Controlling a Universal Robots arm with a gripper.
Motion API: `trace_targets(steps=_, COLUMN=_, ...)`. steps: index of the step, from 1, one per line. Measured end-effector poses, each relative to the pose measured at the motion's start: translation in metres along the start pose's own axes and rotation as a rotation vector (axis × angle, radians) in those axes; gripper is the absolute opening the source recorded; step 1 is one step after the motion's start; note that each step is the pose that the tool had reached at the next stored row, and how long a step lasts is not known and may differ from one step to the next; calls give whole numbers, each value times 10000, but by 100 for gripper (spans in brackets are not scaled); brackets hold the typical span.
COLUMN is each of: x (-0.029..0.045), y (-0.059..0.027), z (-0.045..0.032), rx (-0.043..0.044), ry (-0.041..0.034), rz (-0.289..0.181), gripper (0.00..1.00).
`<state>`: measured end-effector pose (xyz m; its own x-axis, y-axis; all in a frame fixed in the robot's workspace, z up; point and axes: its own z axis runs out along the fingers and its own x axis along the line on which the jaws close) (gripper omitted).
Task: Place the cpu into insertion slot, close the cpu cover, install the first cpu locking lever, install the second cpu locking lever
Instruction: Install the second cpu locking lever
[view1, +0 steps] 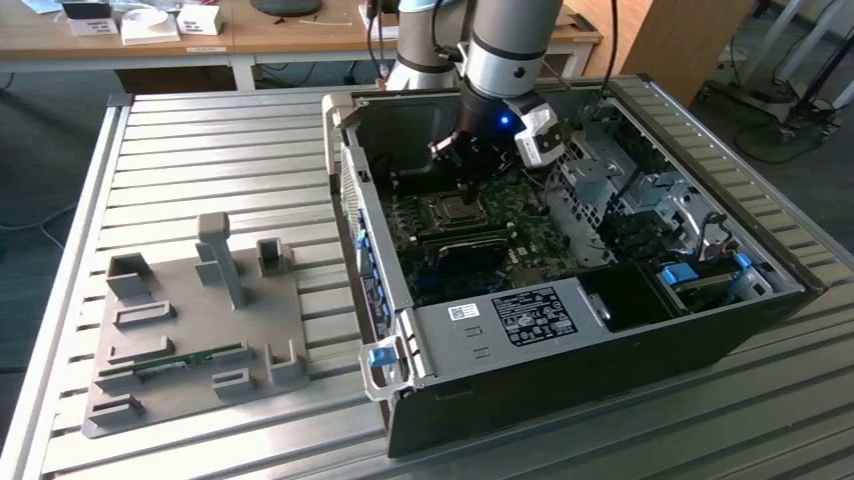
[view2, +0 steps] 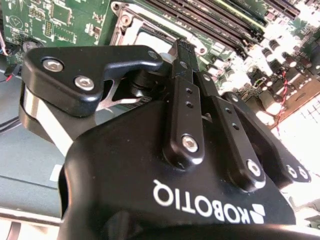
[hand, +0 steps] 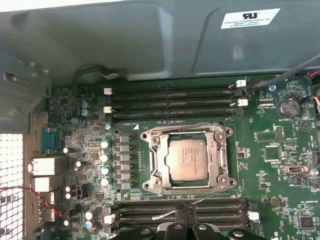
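The gripper (view1: 470, 178) hangs inside the open computer case (view1: 747, 330), its black fingers (view2: 184, 107) drawn together side by side with nothing visible between them, poised just above the green motherboard (hand: 270, 160) at the edge of the processor socket. In the first wrist view the fingertips sit at the near row of memory slots (hand: 150, 212), close to the free end of a thin wire locking lever (hand: 207, 196) that angles away from the socket frame.

The cpu (hand: 186, 160), its silver-grey top facing up, lies seated in the insertion slot (hand: 161, 167). The cpu cover (hand: 186, 135), a silver frame with a square window, lies flat around the chip. A second wire lever (hand: 175, 125) runs along the far edge of the frame. Another bank of long black memory slots (hand: 172, 100) lies beyond the socket, toward the grey case wall.

In the exterior view the case lies on its side on a slatted metal table (view1: 200, 150), with the arm (view1: 514, 45) reaching down from above. A grey fixture plate (view1: 187, 330) with upright blocks rests on the table at the exterior view's left, well apart from the case.
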<state>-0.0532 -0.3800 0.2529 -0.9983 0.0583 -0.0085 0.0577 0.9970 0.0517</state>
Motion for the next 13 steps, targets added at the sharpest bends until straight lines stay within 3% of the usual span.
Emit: trace_targets(steps=13, x=62, y=-10, z=79, rx=-3, ry=-26, rz=-3, gripper=11)
